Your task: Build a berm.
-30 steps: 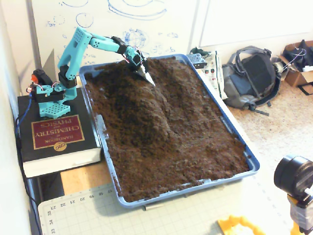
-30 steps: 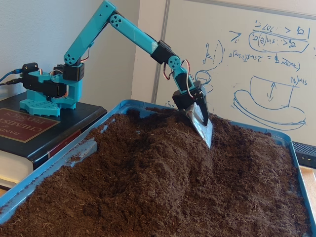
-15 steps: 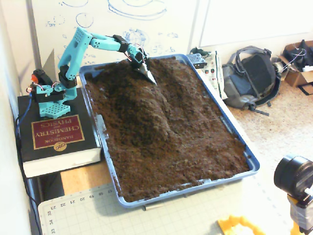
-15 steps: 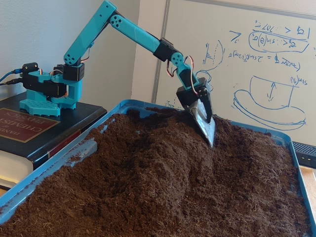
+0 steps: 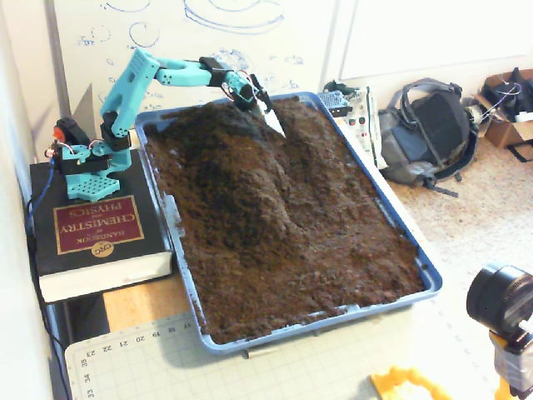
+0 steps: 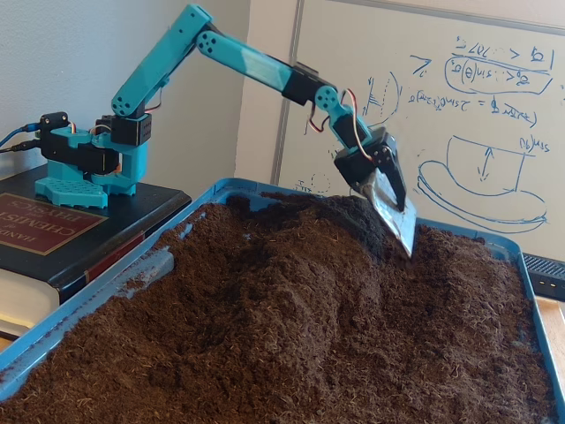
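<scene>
Claw closed, tip touching soil just right of berm crest.

Matt, crumbly brown soil forms the berm below the gripper, whose scoop blade gleams like smooth metal (the turquoise arm looks plastic), inside a glossy blue plastic tray.

The thick black hardcover book at the lower left of a fixed view has a dark red cover panel reading "HANDBOOK of CHEMISTRY and PHYSICS", upside down to the camera, above a small gold "CRC" seal. In another fixed view, its left edge shows part of "CHEMISTRY". The pale green cutting mat along the bottom edge bears ruler numbers 18 to 23 and 33, 34. Blue handwriting on the whiteboard cannot be read.
</scene>
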{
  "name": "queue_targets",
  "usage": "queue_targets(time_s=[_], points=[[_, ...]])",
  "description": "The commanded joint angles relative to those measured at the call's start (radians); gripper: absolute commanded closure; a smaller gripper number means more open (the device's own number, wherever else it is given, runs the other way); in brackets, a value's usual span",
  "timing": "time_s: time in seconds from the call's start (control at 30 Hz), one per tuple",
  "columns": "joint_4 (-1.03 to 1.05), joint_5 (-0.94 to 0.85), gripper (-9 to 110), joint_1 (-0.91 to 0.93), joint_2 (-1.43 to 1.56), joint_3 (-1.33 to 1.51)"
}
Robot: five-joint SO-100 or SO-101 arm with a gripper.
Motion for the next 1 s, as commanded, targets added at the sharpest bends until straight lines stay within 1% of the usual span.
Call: queue_targets(time_s=[0.0,0.2,0.53,0.77,0.97], points=[[-0.017,-0.011,101,0.040,-0.021,-0.170],[-0.017,-0.011,101,0.044,-0.143,-0.290],[-0.015,-0.012,101,0.035,-0.160,-0.173],[-0.014,-0.069,101,0.035,-0.034,0.032],[-0.014,-0.066,101,0.031,0.141,0.247]])
